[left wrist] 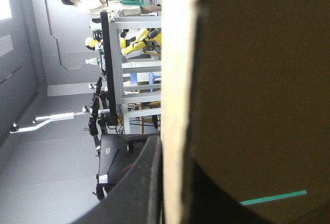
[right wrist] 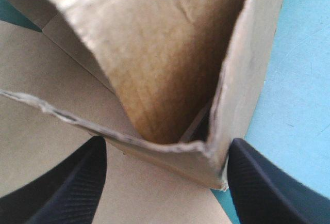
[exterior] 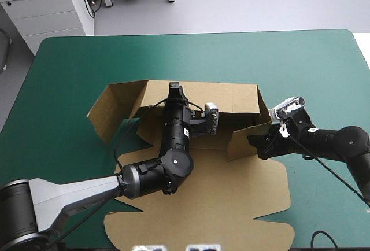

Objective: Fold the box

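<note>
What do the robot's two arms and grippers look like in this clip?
The left arm has a silver-grey link, then glossy black rounded joints and a black forearm with a small white label. The right arm is black. The right gripper has broad black fin-shaped fingers with finely ribbed surfaces.

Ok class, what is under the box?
The teal-green cover shows around the box, so the box lies on it. Anything directly beneath the board is covered and cannot be seen.
</note>
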`<act>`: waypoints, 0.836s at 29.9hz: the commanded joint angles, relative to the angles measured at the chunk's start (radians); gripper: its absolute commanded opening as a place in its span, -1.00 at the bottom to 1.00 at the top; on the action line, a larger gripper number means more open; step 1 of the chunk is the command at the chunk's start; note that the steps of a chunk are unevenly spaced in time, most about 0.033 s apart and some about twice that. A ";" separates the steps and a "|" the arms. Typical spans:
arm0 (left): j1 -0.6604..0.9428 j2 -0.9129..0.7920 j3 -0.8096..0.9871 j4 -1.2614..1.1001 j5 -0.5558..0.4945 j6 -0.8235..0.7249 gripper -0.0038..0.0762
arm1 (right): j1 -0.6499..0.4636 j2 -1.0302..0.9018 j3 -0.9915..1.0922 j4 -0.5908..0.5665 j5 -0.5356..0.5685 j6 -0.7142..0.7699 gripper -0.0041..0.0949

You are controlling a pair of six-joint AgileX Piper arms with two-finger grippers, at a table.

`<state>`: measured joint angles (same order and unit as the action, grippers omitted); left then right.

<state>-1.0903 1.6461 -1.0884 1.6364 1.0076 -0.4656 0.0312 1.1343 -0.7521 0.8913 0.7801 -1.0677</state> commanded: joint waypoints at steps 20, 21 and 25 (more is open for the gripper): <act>-0.007 -0.049 -0.024 0.096 0.045 -0.011 -0.92 | 0.301 -0.022 0.068 0.096 -0.532 0.157 -0.04; -0.007 -0.049 -0.024 0.096 0.041 -0.011 -0.92 | 0.301 -0.022 0.068 0.096 -0.550 0.157 -0.04; -0.007 -0.049 -0.024 0.096 0.025 -0.011 -0.92 | 0.301 0.003 0.066 0.096 -0.589 0.131 -0.04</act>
<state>-1.0903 1.6461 -1.0884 1.6583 1.0192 -0.4646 0.3302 1.1361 -0.6537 0.9572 0.2636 -0.9118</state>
